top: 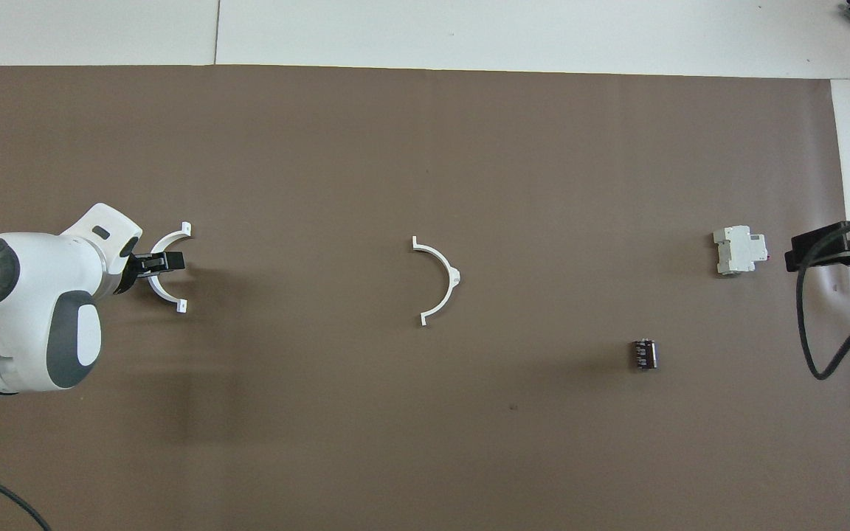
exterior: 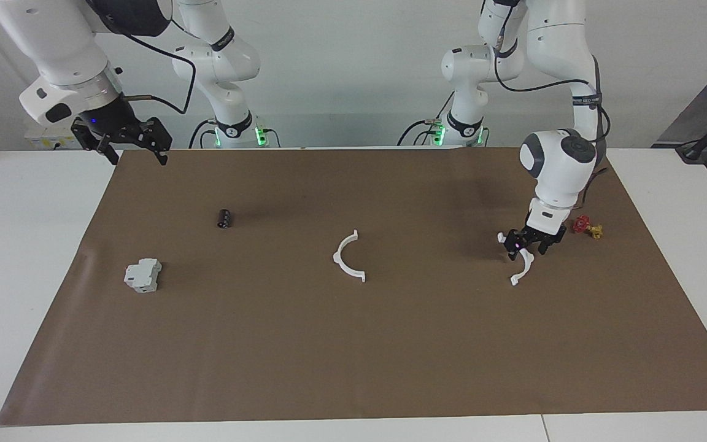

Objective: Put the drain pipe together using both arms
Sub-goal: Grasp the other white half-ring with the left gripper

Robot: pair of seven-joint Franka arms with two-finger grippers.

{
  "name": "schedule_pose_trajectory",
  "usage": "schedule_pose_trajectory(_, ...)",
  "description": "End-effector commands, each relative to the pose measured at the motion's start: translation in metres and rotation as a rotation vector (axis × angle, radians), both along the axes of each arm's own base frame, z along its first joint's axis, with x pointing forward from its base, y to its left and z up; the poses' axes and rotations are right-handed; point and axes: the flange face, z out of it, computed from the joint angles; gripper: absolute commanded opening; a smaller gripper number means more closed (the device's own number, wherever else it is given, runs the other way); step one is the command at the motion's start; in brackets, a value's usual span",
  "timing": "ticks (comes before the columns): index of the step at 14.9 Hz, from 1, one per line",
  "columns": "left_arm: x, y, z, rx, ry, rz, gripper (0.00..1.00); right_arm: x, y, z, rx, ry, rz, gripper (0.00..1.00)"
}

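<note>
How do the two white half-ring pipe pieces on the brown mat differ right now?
The centre half-ring lies alone mid-mat, with no pincer near it; the end half-ring lies toward the left arm's end, right under the left pincer, beside a red-and-yellow valve. Their open sides face each other. Both are thin white arcs with small end tabs.

No readable text, labels, brands or numbers, dark bands on the arms too small to read
</note>
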Motion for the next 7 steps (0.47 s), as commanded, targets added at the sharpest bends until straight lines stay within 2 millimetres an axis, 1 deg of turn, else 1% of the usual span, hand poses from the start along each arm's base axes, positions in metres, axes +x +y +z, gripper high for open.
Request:
schedule_pose_trajectory(1,0.0007,-0.0002,-0.0033,0.003,0.002,-0.018,0.39,-0.0030,-0.0031,-0.0007,0.015,-0.015,0.017,1.00)
schedule_pose_trajectory(2,0.0006,-0.0010,-0.0033,0.004,0.002,-0.027,0.13,-0.0035,-0.0031,0.0001,0.015,-0.016,0.016,1.00)
schedule_pose_trajectory(3,0.0009,0.0006,-0.0030,0.006,0.003,-0.032,0.00,-0.0035,-0.0039,0.0001,0.015,-0.016,0.014,1.00)
schedule_pose_trajectory(4,0.0006,-0.0018,-0.0033,0.006,0.006,-0.036,0.00,-0.0037,-0.0031,0.0000,0.015,-0.015,0.016,1.00)
schedule_pose_trajectory(7,0.0006,-0.0002,-0.0033,0.007,0.007,-0.036,0.00,-0.0035,-0.0039,0.0001,0.015,-0.016,0.014,1.00)
